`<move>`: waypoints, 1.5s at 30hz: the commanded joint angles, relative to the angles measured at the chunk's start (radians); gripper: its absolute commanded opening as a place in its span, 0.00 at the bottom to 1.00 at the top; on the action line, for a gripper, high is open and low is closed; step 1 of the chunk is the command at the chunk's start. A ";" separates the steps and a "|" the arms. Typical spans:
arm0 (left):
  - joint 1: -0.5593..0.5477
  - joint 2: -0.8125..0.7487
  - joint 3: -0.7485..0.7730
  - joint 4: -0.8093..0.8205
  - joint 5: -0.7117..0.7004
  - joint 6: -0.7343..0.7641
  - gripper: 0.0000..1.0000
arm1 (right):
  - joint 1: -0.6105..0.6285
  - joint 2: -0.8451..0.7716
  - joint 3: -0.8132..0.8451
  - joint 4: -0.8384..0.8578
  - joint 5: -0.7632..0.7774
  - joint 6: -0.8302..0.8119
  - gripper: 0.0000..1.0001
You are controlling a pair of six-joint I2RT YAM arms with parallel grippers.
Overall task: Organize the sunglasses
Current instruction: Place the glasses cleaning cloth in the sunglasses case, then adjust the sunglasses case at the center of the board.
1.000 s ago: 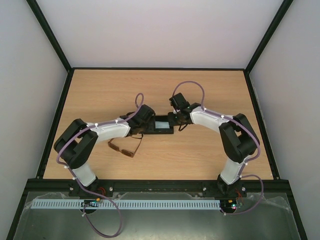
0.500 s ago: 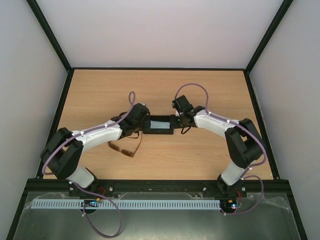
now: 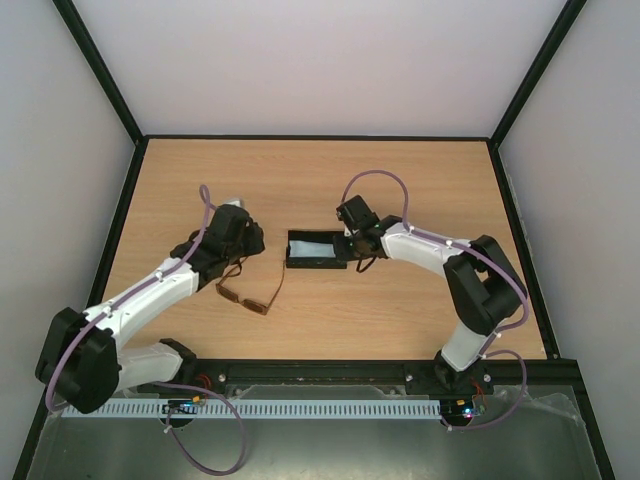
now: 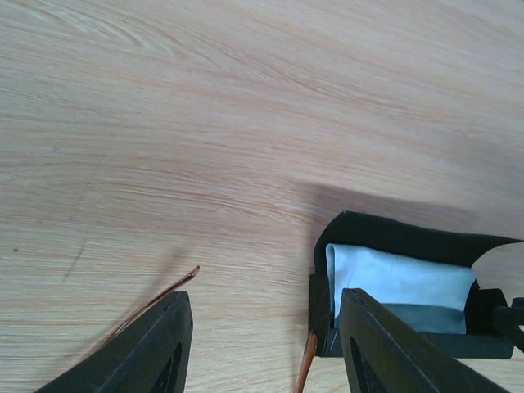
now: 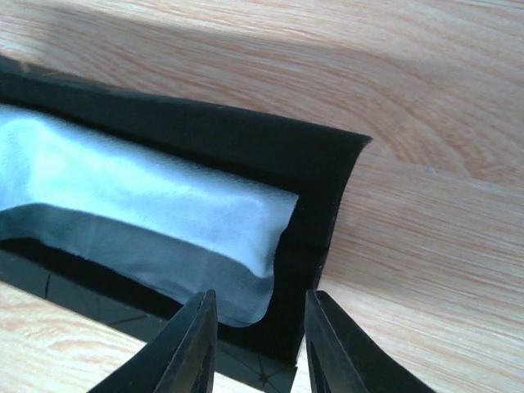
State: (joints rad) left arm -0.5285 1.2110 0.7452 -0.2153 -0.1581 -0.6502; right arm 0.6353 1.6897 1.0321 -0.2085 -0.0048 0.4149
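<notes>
Top external: left tool [image 3: 252, 243] now away from case [image 3: 318, 265].

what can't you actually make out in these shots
- sunglasses: the left wrist view shows only two temple tips, the rest cut off by the bottom edge; too small from above for frame detail.
- right gripper: its jaws straddle the case end, but whether they pinch it cannot be told; the contact runs off the right wrist view's bottom edge.
- case interior: covered by the light blue cloth.

Robot lab test cell: wooden table [image 3: 400, 180], plain white walls [image 3: 320, 60], black frame [image 3: 101, 68], cable tray [image 3: 300, 409].
</notes>
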 commanded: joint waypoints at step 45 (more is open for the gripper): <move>0.142 -0.032 -0.103 0.045 -0.012 0.011 0.48 | 0.010 -0.435 -0.142 -0.125 0.001 0.065 0.36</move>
State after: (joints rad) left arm -0.4225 1.1908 0.6617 -0.2070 -0.1360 -0.6373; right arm 0.5976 1.2961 0.8581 -0.2752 0.1097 0.4580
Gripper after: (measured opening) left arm 0.503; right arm 0.354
